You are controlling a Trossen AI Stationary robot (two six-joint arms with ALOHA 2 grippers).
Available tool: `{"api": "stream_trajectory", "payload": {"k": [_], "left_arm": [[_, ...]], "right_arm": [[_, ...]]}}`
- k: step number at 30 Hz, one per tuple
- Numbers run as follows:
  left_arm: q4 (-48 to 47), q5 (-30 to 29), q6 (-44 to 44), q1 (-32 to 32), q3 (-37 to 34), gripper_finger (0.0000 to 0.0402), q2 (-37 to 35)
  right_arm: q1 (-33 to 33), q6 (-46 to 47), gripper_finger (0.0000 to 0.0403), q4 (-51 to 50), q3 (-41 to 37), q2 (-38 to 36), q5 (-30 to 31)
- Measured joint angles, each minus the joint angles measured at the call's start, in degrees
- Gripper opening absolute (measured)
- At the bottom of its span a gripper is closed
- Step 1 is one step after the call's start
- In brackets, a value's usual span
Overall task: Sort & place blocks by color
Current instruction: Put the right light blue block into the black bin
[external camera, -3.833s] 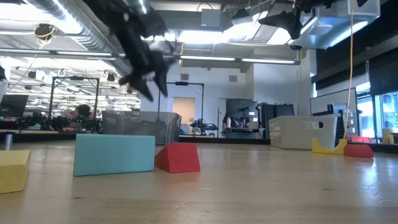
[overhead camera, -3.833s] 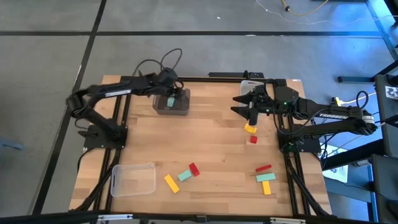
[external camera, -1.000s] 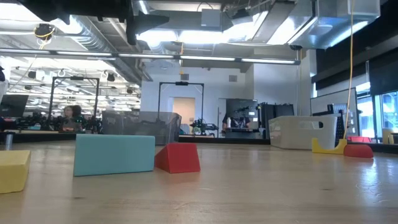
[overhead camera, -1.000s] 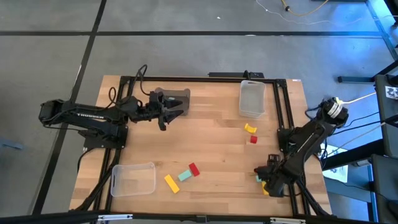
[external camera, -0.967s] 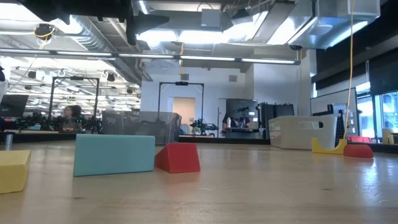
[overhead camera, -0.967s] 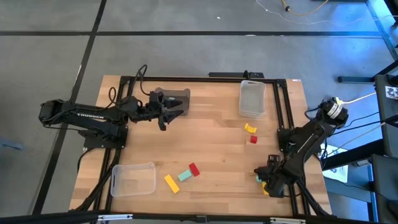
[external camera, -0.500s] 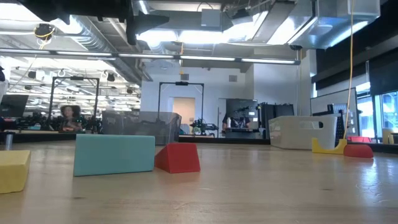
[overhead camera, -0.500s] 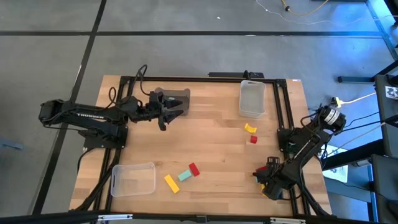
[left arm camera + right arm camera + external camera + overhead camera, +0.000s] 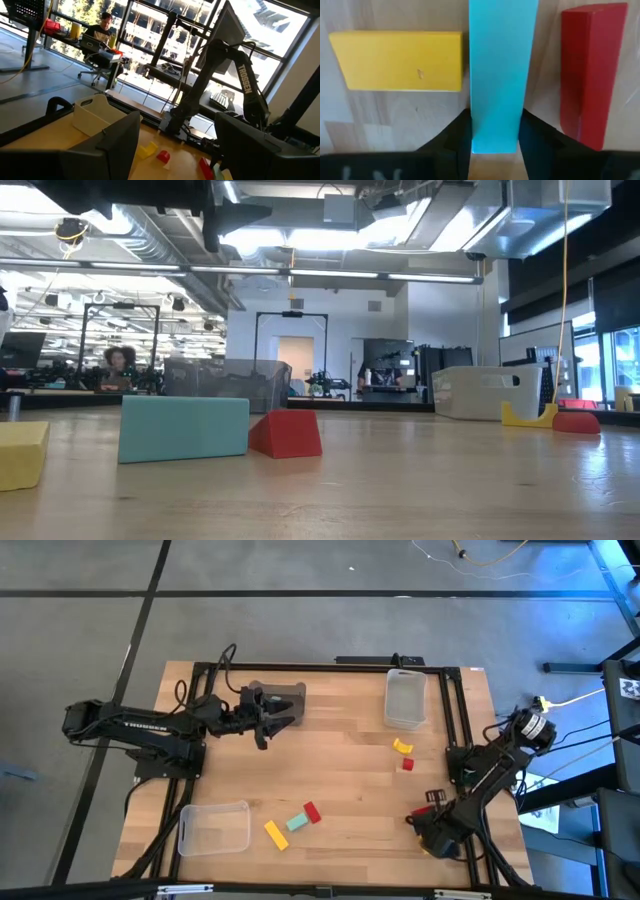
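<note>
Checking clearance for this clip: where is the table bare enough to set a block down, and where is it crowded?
Bare wood spans the middle, between the dark bin, the clear bin and the centre block trio. Crowded: the near right corner, where the right gripper closes around a mint block between yellow and red ones.

Readable lettering: one brand name only.
"TROSSEN" printed in white along the left arm (image 9: 135, 725) seen from above, and along the right arm (image 9: 246, 82) in the left wrist view.
</note>
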Motion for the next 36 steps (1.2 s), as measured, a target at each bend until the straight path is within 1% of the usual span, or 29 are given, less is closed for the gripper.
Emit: {"api": "stream_trajectory", "payload": {"k": [3,6,8,11,14,16,20,22,24,27,28,30,32,34,36], "left_arm": [[0.0,-0.6,0.0,0.0,0.0,0.0250,0.0],[0.2,-0.6,0.0,0.0,0.0,0.0250,0.0],[0.2,-0.6,0.0,0.0,0.0,0.0250,0.0],[0.3,-0.6,0.0,0.0,0.0,0.0250,0.0],[0.3,-0.6,0.0,0.0,0.0,0.0250,0.0],[0.3,-0.6,0.0,0.0,0.0,0.0250,0.0],[-0.4,0.0,0.0,0.0,1.1,0.0250,0.1],[-1.1,1.6,-0.6,0.0,3.1,0.0250,1.2],[-5.5,2.7,-3.5,0.1,5.5,0.0250,2.4],[-13.6,2.7,-11.0,0.5,11.4,0.0250,5.0],[-17.1,3.7,-14.2,0.8,13.4,0.0250,6.1],[-23.8,6.3,-20.9,1.5,17.3,0.0250,8.9],[-27.6,7.9,-28.4,1.7,20.8,0.0250,12.0],[-29.5,9.5,-34.3,2.0,23.2,0.0250,14.6],[-30.1,10.8,-37.2,2.3,24.7,0.0250,17.2]], "right_arm": [[-1.7,-1.5,0.0127,-3.2,-0.6,-1.7,-2.4],[-3.4,-2.0,0.0126,-3.5,-0.2,-4.8,-5.0],[-4.9,-2.9,0.0126,-4.7,-0.4,-7.9,-6.4],[-8.4,-3.1,0.0126,-4.0,0.1,-14.3,-7.0],[-13.8,-4.9,0.0126,-3.9,1.6,-20.3,-6.0],[-18.5,-6.3,0.0126,-2.9,3.1,-23.4,-4.6],[-28.7,-10.0,0.0126,2.5,5.5,-26.3,-1.6],[-33.3,-10.6,0.0126,5.5,6.8,-26.3,1.8],[-37.5,-12.5,0.0126,7.4,7.8,-25.1,5.2],[-42.9,-16.9,0.0126,8.9,10.6,-22.3,7.9],[-44.3,-18.6,0.0126,9.0,12.0,-20.9,8.6],[-46.6,-22.7,0.0126,8.5,14.8,-17.4,8.8],[-48.1,-26.9,0.0126,7.5,18.4,-13.7,8.9],[-49.1,-31.0,0.0126,5.3,22.1,-9.9,9.4],[-49.7,-34.1,0.0126,2.8,25.2,-6.4,10.4]]}}
